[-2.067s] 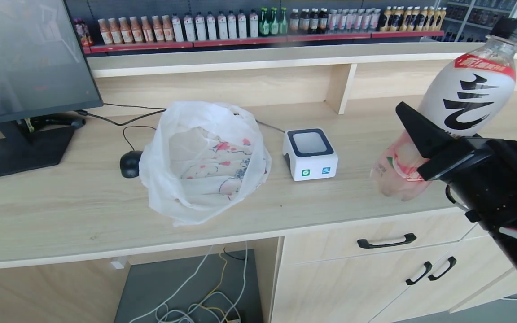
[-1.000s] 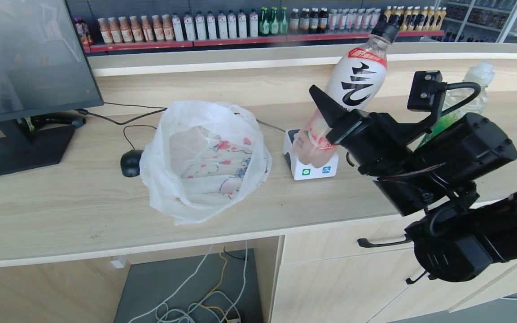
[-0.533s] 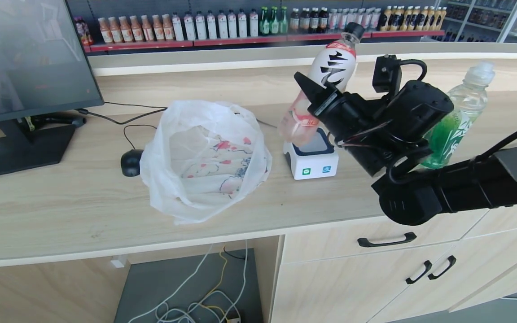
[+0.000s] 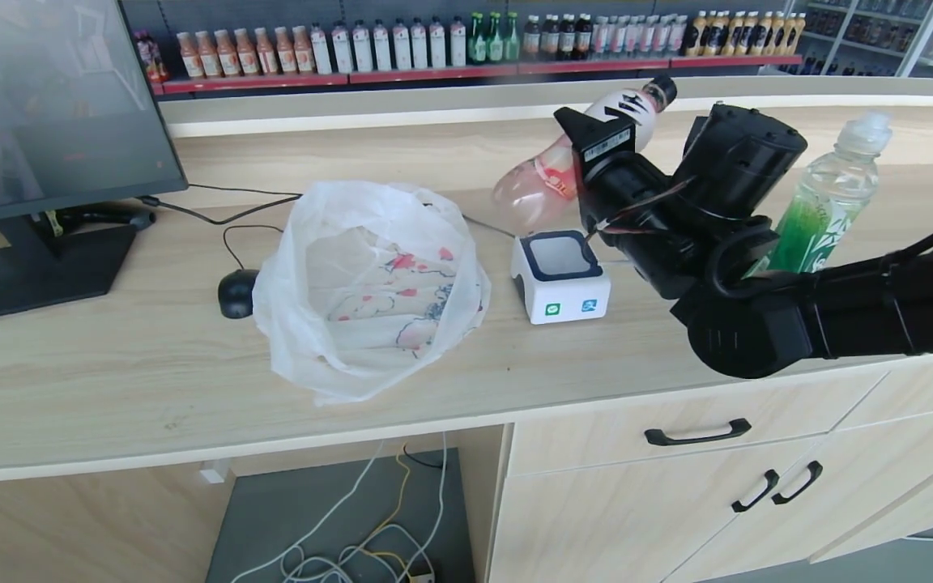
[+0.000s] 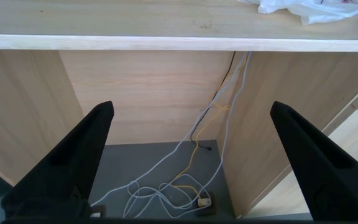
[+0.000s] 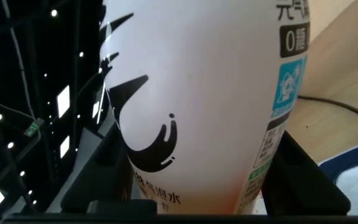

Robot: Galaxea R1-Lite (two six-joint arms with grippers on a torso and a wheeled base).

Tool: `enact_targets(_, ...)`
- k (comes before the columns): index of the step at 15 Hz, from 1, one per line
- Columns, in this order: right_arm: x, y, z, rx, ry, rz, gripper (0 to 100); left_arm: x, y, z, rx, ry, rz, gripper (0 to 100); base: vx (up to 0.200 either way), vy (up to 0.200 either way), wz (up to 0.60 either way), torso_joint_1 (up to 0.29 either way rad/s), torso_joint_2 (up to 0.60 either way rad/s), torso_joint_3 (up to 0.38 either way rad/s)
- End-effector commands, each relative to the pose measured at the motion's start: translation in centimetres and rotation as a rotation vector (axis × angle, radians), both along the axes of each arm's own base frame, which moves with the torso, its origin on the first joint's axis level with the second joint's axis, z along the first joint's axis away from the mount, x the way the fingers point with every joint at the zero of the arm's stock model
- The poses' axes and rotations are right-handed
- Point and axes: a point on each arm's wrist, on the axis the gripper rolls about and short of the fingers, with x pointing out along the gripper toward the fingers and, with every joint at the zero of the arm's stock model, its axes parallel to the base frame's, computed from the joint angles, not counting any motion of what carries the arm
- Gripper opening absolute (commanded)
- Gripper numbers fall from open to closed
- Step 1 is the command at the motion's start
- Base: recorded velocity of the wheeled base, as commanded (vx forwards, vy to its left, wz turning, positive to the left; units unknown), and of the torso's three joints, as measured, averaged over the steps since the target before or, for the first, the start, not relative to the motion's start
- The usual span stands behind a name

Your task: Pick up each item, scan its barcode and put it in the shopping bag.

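Scanning step: my right gripper [image 4: 585,156] is clamped on the bottle [image 4: 538,174], held just above the scanner [image 4: 560,277], toward its 12 o'clock. A moment ago the bottle stood near upright, and now it lies almost flat. Next, I judge, I roll the barcode to the window, then carry it to the bag [image 4: 369,283] at 9 o'clock. My left gripper [image 5: 191,111] hangs with its jaws apart.

Printed characters stand on the bottle [image 6: 204,74].

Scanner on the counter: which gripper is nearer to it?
Right. The right gripper holds the bottle just above the scanner; the left gripper is low, beneath the counter edge.
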Motion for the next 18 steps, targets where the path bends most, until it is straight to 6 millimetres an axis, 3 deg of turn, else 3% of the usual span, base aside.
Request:
enact_targets(1, -0.1, -0.1, 0.2, 0.036, 0.032, 0.019, 0, 0.0, 0.0, 0.0, 0.001, 0.000, 0.001, 100, 0.000, 0.000, 0.00, 0.000, 0.00, 0.000)
enact_targets(7, 0.5, 0.2, -1.0, 0.088, 0.088, 0.045, 0, 0.0, 0.0, 0.0, 0.000, 0.000, 0.000, 100, 0.000, 0.000, 0.00, 0.000, 0.00, 0.000)
enact_targets(13, 1.8, -0.4, -3.5, 0.083, 0.163, 0.022, 0, 0.0, 0.0, 0.0, 0.001, 0.000, 0.000, 100, 0.000, 0.000, 0.00, 0.000, 0.00, 0.000)
enact_targets(18, 2.3, -0.4, -3.4, 0.093, 0.152, 0.026, 0, 0.0, 0.0, 0.0, 0.001, 0.000, 0.000, 100, 0.000, 0.000, 0.00, 0.000, 0.00, 0.000)
